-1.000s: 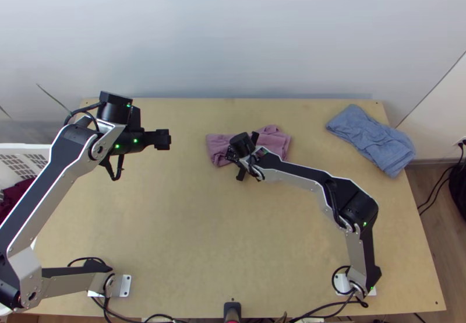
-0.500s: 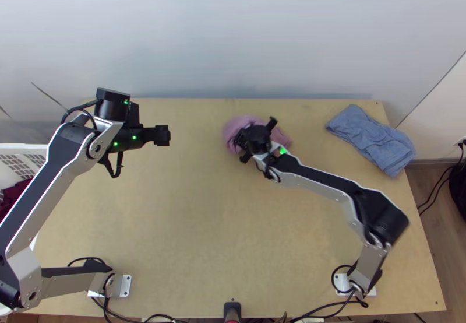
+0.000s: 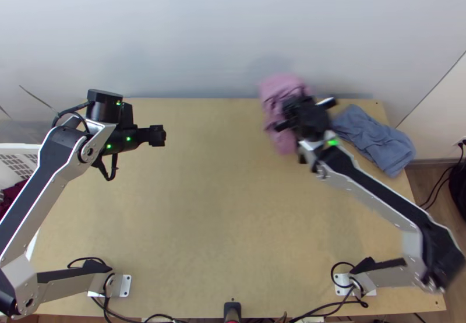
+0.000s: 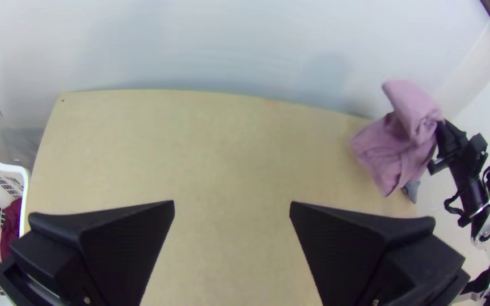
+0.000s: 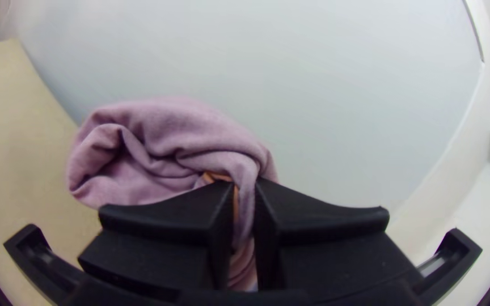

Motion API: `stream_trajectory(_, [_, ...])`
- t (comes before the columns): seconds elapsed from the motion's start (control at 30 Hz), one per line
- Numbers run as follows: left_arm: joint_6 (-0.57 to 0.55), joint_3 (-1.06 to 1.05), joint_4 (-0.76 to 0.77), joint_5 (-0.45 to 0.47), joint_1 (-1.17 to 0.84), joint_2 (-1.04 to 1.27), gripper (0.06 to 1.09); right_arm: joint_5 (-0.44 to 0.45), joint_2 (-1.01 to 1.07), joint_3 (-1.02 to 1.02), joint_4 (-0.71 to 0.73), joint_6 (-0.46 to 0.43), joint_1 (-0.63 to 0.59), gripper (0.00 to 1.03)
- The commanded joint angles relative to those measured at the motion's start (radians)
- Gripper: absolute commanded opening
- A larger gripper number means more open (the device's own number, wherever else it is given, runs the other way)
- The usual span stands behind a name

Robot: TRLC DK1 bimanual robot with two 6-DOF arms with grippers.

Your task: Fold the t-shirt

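In the top view my right gripper point(image 3: 297, 113) is at the table's far right part, over the pink t-shirt's right side. The pink t-shirt point(image 3: 281, 90) hangs bunched, raised off the table. The right wrist view shows my right gripper point(image 5: 244, 226) shut on a fold of the t-shirt point(image 5: 171, 127). In the left wrist view the t-shirt point(image 4: 395, 144) dangles in folds from the other arm. My left gripper point(image 3: 157, 136) is over the table's far left part in the top view; the left wrist view has my left gripper point(image 4: 232, 209) open, bare table between its fingers.
A blue folded cloth point(image 3: 373, 139) lies at the table's far right corner, close beside the right gripper. A white basket point(image 3: 23, 150) with dark red cloth stands off the table's left edge. Behind the far edge rises a pale wall point(image 3: 221, 37). Bare wood point(image 3: 204, 218) spans the middle.
The right gripper has lifted the pink t-shirt off the table and carried it right and toward the blue cloth. My left arm has shifted slightly left.
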Motion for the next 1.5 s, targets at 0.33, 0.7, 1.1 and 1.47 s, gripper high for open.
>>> stream_trajectory(0.33, [0.003, -0.095, 0.001, 0.0, 0.015, -0.023, 1.04, -0.226, -0.409, -0.153, -0.127, 0.046, -0.72, 0.03])
stream_trajectory(0.7, [0.014, -0.161, 0.008, 0.0, 0.038, -0.027, 1.04, -0.47, -0.243, -0.239, 0.004, 0.086, -1.184, 0.03])
stream_trajectory(1.1, [0.063, -0.173, -0.004, 0.0, 0.165, -0.055, 1.04, -0.319, 0.257, -0.079, 0.149, 0.192, -0.843, 0.03])
stream_trajectory(1.47, [0.097, -0.224, -0.018, 0.006, 0.271, -0.116, 1.04, -0.233, 0.39, -0.003, 0.128, 0.269, -0.65, 0.03])
